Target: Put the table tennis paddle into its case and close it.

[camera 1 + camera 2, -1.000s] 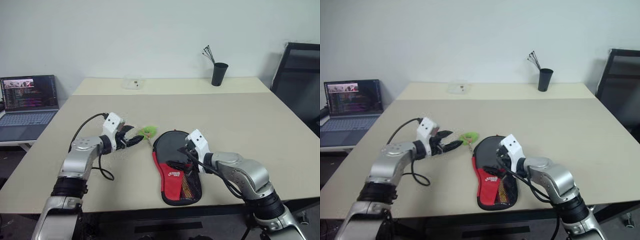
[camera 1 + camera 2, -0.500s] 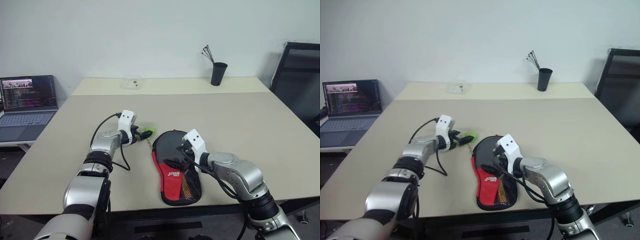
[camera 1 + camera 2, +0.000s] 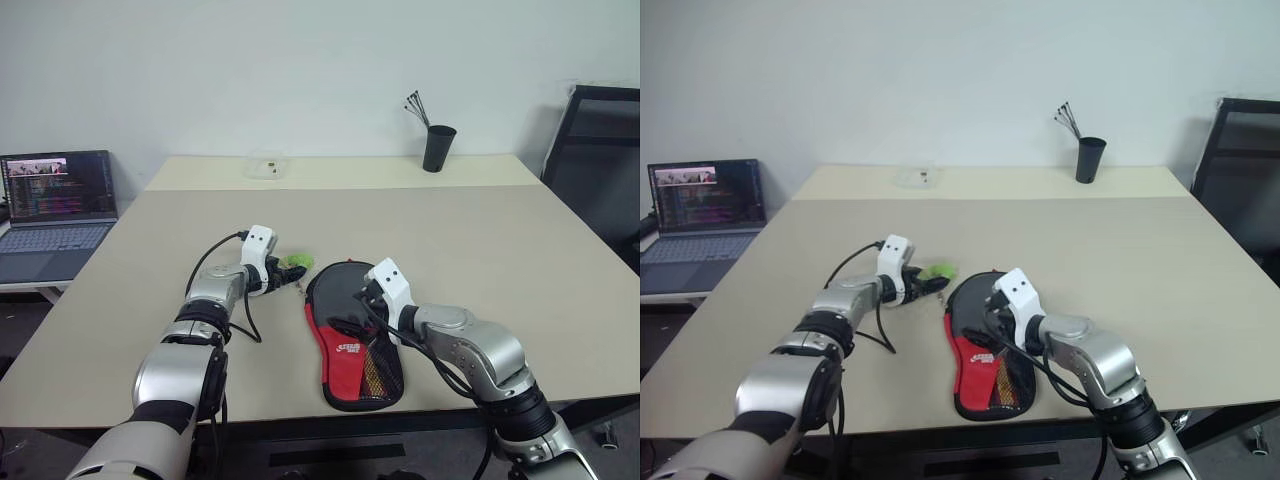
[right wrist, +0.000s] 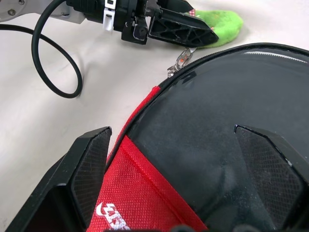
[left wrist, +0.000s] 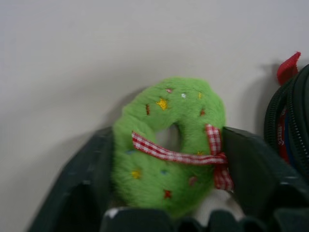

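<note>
The case (image 3: 345, 356), a black and red paddle-shaped pouch with a white logo, lies flat near the table's front edge. The paddle is hidden. A green plush wreath (image 5: 164, 176) with a checked ribbon lies by the case's round top, near the zip pull (image 4: 181, 60). My left gripper (image 3: 285, 272) has a finger on each side of the wreath but is not yet shut on it. My right gripper (image 4: 171, 133) hovers just over the case's black top. Its fingers (image 4: 89, 164) are spread wide, with nothing between them.
The beige table (image 3: 470, 240) stretches far back, with a black cup of pens (image 3: 437, 147) and a small clear container (image 3: 266, 165) at its far edge. An open laptop (image 3: 58, 200) stands off to the left. A black chair (image 3: 600, 150) is at the right.
My left arm reached forward and down to the green wreath, and its fingers are now open around it. The right gripper and the case have not moved.
</note>
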Robot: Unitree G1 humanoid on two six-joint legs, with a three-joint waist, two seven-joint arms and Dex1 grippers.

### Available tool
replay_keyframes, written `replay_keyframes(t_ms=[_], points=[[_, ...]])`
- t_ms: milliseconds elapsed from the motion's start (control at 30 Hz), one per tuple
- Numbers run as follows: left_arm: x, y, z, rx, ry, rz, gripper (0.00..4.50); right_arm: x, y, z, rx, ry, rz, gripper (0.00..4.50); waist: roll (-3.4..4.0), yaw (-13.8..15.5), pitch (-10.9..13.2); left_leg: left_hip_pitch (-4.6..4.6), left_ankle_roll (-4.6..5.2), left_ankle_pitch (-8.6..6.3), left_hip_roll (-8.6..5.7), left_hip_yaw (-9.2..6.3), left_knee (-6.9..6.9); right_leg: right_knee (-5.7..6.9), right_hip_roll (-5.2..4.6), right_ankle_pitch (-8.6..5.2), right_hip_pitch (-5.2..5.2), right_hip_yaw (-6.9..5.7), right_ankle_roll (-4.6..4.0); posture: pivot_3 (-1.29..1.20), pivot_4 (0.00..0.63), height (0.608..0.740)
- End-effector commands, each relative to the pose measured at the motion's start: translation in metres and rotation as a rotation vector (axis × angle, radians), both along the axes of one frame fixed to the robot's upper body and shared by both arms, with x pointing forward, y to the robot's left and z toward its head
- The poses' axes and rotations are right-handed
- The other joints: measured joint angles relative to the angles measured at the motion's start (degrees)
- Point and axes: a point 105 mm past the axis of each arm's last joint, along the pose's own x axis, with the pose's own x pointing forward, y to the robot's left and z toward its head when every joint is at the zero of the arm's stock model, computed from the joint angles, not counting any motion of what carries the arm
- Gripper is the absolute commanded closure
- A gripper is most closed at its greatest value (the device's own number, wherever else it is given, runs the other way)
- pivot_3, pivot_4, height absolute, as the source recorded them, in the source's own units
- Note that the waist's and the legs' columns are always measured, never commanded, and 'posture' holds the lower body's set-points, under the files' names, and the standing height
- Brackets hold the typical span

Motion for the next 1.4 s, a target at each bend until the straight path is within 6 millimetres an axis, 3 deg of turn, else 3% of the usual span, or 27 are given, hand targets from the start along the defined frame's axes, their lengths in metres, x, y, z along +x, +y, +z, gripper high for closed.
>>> replay_keyframes(t_ms=[33,133,267,467,633,800,933,1133,1400], points=[[-0.001,-0.002,-0.004,-0.012,0.017,-0.004,2.27,0.005,0.003,0.024,0.068,-0.088,-0.008,0.0,0.0,0.0,0.0,0.0,0.0,0.0,0.0,0.0,0.0,0.0,0.0,0.0,0.0,0.0,0.0,0.0,0.15,0.74],[-0.002,-0.001,-0.005,-0.017,0.016,-0.001,3.28,0.013,0.006,0.028,0.087,-0.103,-0.029,0.0,0.0,0.0,0.0,0.01,0.0,0.0,0.01,0.0,0.01,0.03,0.0,0.0,0.0,0.0,0.0,0.0,0.15,0.74],[-0.003,0.001,-0.005,-0.021,0.014,-0.002,4.45,0.017,0.012,0.016,0.05,-0.091,-0.015,0.0,-0.09,0.0,-0.1,0.07,0.0,0.01,0.01,0.02,0.06,0.13,0.0,0.0,0.01,0.01,0.0,0.0,0.15,0.74],[-0.004,0.004,-0.004,0.0,0.009,-0.016,4.49,0.024,0.02,-0.025,-0.046,0.021,-0.028,0.0,-0.15,-0.2,-0.1,0.08,0.0,0.01,0.02,0.07,0.06,0.17,0.0,0.01,0.0,0.04,0.0,0.0,0.15,0.74],[-0.001,-0.001,0.008,0.055,-0.03,-0.066,4.49,0.027,0.005,-0.054,-0.145,0.079,-0.087,0.0,-0.41,-0.5,-0.4,0.13,0.0,0.0,0.01,0.08,0.07,0.33,-0.01,0.0,-0.01,0.07,0.0,0.0,0.15,0.74],[0.008,-0.006,0.027,0.154,-0.133,-0.082,4.49,0.026,-0.005,-0.061,-0.185,0.078,-0.106,0.0,-0.68,-0.5,-0.6,0.16,0.0,0.01,-0.01,0.07,0.12,0.42,-0.06,0.0,-0.01,0.06,-0.01,0.0,0.15,0.74],[0.02,-0.022,0.054,0.2,-0.251,-0.064,4.49,0.023,-0.015,-0.071,-0.226,0.08,-0.126,0.0,-0.77,0.0,-0.7,0.16,0.0,0.01,-0.02,0.05,0.18,0.43,-0.09,-0.01,0.01,0.05,-0.01,0.0,0.15,0.74],[0.028,-0.051,0.079,0.277,-0.381,-0.081,4.49,0.018,-0.021,-0.075,-0.236,0.089,-0.134,0.0,-0.79,0.7,-0.7,0.16,-0.01,0.0,-0.01,0.09,0.23,0.43,-0.09,-0.01,0.02,0.05,0.0,0.0,0.15,0.74],[0.03,-0.087,0.082,0.403,-0.47,-0.127,4.49,0.012,-0.028,-0.083,-0.246,0.117,-0.146,0.0,-0.8,0.9,-0.7,0.16,-0.01,0.0,-0.01,0.11,0.23,0.44,-0.07,-0.01,0.01,0.05,0.0,0.0,0.15,0.74]])
